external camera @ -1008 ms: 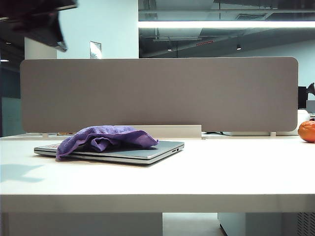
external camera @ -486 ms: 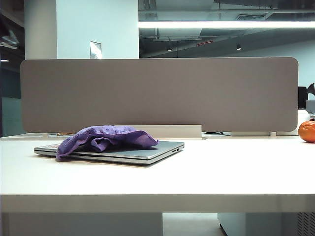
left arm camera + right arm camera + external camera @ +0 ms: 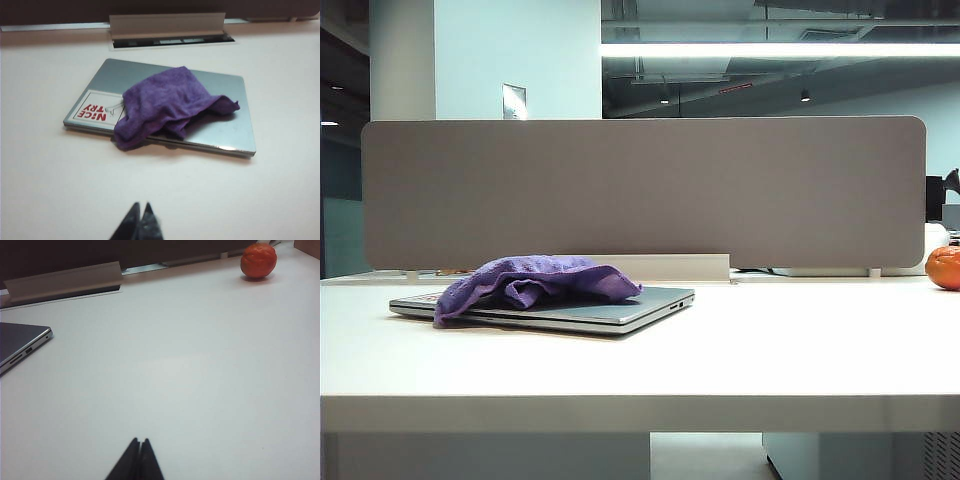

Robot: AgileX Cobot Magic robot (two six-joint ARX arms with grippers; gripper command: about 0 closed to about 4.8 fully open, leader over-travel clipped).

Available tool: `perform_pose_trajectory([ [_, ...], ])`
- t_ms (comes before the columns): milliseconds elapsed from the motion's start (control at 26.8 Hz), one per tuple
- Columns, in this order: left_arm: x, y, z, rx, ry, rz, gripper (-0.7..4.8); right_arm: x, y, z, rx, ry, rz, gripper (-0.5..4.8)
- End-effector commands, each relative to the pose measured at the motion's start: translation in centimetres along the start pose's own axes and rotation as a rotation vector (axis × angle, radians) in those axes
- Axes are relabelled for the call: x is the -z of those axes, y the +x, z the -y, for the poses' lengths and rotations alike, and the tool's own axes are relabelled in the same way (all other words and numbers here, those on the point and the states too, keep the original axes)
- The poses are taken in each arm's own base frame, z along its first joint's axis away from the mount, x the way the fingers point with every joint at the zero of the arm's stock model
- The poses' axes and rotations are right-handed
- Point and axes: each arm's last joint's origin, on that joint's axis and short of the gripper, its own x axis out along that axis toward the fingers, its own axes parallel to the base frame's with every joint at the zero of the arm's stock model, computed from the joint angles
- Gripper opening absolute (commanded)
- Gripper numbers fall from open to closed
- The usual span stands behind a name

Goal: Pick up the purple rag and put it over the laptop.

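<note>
Both grippers, left gripper (image 3: 139, 214) and right gripper (image 3: 138, 450), pinched together, empty, above table (image 3: 770, 350). Purple rag (image 3: 167, 105) bunched, leaves much of laptop (image 3: 227, 127) bare; overhanging edge may drag it off.

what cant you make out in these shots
- Sticker on the laptop, left wrist view: the purple rag covers one edge.
- Orange fruit, exterior view: cut by frame edge.
- Left gripper and right gripper, shut: only fingertips enter their wrist views; absent from exterior view.
</note>
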Motion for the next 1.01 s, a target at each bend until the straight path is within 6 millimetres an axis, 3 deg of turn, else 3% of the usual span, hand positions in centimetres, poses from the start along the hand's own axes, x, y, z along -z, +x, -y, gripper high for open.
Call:
perform_pose_trajectory([
  [37, -0.1, -0.1, 0.0, -0.002, 0.060, 0.008, -0.06, 0.0, 0.0, 0.0, 0.000, -0.001, 0.007, 0.22],
  [411, 0.3, 0.4, -0.1, -0.017, 0.105, 0.052, -0.06, 0.0, 0.0, 0.0, 0.000, -0.001, 0.008, 0.22],
  [747, 3.8, 1.6, -2.0, -0.161, 0.065, 0.187, -0.06, 0.0, 0.0, 0.0, -0.001, -0.001, 0.008, 0.22],
  [1008, 6.4, 1.3, -3.7, -0.303, 0.000, 0.333, -0.06, 0.0, 0.0, 0.0, -0.001, -0.001, 0.008, 0.22],
])
